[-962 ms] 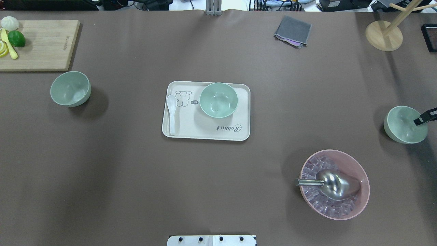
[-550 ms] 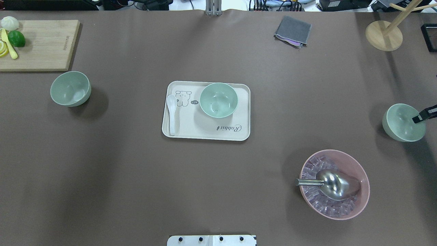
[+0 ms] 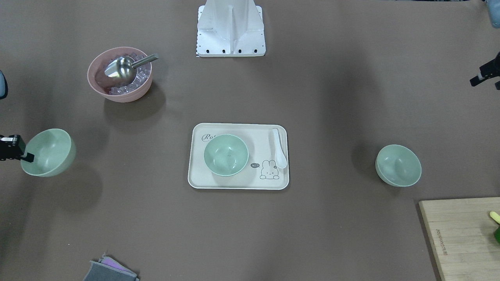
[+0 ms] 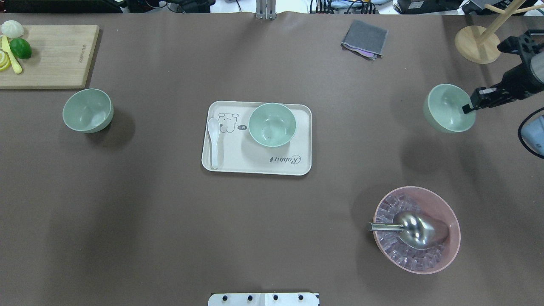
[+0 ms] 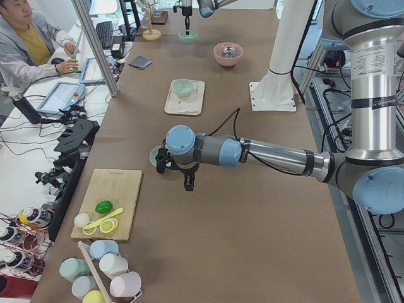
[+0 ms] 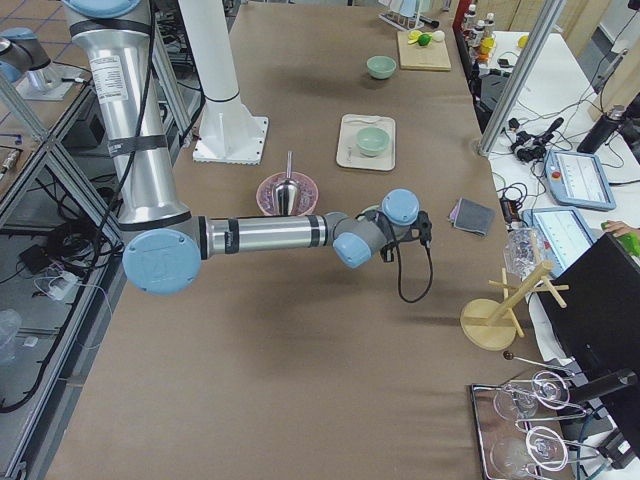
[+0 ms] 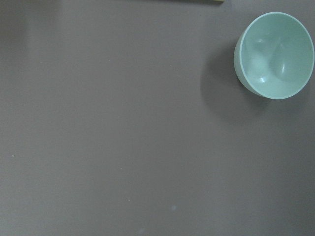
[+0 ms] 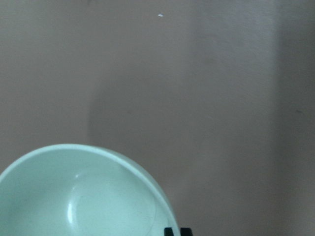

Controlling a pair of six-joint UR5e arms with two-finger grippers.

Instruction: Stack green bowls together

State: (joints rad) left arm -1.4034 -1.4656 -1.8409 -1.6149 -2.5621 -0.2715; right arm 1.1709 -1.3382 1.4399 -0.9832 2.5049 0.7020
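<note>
**1. Right gripper**
The right gripper (image 4: 466, 109) is clamped on the rim of the held green bowl (image 4: 449, 108), with one finger inside the rim. The bowl hangs clear of the brown table (image 4: 170, 238), and its shadow lies apart from it on the surface. Its mouth faces up. The bowl is round, so it has no long axis, and any slight tilt cannot be told.

**2. Left gripper**
The left gripper (image 3: 484, 74) shows at the edge of the front-facing view and plainly in the left side view. It is wide open. The left wrist view shows no fingers, only the table bowl (image 7: 274, 55).

**3. Other bowls**
- The table bowl stands mouth up, near a corner of the wooden cutting board (image 4: 51, 55).
- The tray bowl (image 4: 272, 124) stands mouth up on the cream tray (image 4: 238, 157), beside a white spoon (image 4: 213, 142).
- All three bowls are well apart from one another.

**4. View differences**
- The right wrist view shows only part of the held bowl's rim and the fingertips at the bottom edge.
- The left side view hides most of the table bowl behind the near arm.
- The overhead view shows that bowl in full.

**5. Writing**
- The tray carries "Rabbit" in script (upside down in the overhead view).
- A "hi" bubble sits beside a rabbit drawing.
- The print on the cutting board is too small to read.

**6. Other items**
- A pink bowl (image 4: 440, 203) holds ice cubes and a metal scoop (image 4: 418, 229).
- A grey cloth (image 4: 364, 39) lies at the far edge.
</note>
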